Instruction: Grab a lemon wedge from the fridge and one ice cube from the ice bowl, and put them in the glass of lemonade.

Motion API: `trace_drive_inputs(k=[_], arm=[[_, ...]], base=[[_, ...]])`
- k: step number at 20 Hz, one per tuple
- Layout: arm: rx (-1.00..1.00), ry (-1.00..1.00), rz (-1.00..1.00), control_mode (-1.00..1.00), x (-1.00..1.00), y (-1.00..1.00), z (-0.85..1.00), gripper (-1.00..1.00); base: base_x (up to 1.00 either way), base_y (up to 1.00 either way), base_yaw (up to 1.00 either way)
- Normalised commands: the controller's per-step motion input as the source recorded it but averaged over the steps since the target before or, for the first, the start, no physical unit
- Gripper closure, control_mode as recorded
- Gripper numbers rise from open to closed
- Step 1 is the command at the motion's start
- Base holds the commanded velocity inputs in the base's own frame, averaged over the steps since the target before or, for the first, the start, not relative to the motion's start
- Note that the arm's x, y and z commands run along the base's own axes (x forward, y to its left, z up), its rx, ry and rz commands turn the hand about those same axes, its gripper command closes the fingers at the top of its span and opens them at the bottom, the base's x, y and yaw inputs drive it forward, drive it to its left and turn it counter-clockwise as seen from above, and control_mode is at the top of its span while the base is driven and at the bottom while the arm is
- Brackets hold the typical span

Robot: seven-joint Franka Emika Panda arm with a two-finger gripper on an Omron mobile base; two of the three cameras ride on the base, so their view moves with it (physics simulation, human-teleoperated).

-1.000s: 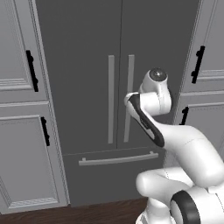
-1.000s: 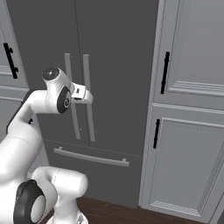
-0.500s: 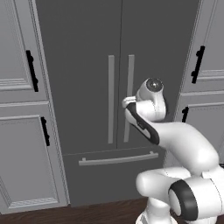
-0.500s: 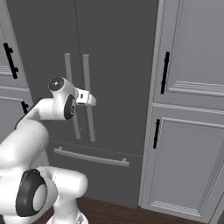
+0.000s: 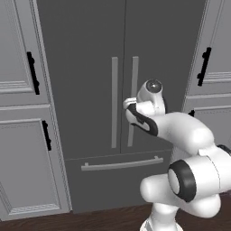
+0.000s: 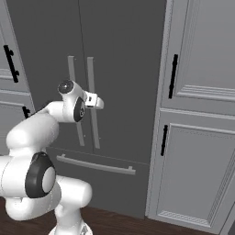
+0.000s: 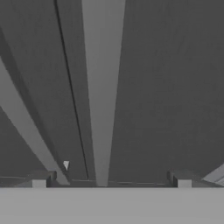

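Straddling the fridge (image 7: 175, 87) handle (image 7: 103, 87), the end effector (image 7: 111, 181) gapes wide.

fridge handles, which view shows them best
The left base view: the left long bar handle shows whole and the right one in large part, with the open claw at the right one. The right base view's arm hides more; the hand view shows only a close strip.

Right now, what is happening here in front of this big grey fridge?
The white robot arm is reaching toward the fridge, whose two doors are shut. Its pincer is open and holds nothing. In the hand view it points at the right door handle, with the long bar lying between the two fingertips and not yet gripped. Nothing has been taken out.
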Motion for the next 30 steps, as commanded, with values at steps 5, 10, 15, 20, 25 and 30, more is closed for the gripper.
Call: trace_drive_inputs(k=[5, 10, 15, 20, 25, 30], arm=[[0.0, 0.0, 0.0, -1.0, 0.4, 0.02, -0.39, -1.0], [0.0, 0.0, 0.0, -1.0, 0.46, 0.0, -0.28, -1.0], [0.0, 0.0, 0.0, -1.0, 0.37, 0.0, -0.2, -1.0], [0.0, 0.0, 0.0, -1.0, 0.26, 0.0, -0.1, -1.0], [0.0, 0.0, 0.0, -1.0, 0.38, 0.0, -0.15, -1.0], [0.0, 0.0, 0.0, -1.0, 0.39, 0.0, -0.18, -1.0]], base=[[0.0, 0.0, 0.0], [0.0, 0.0, 0.0], [0.0, 0.0, 0.0], [0.0, 0.0, 0.0], [0.0, 0.0, 0.0], [0.0, 0.0, 0.0]])
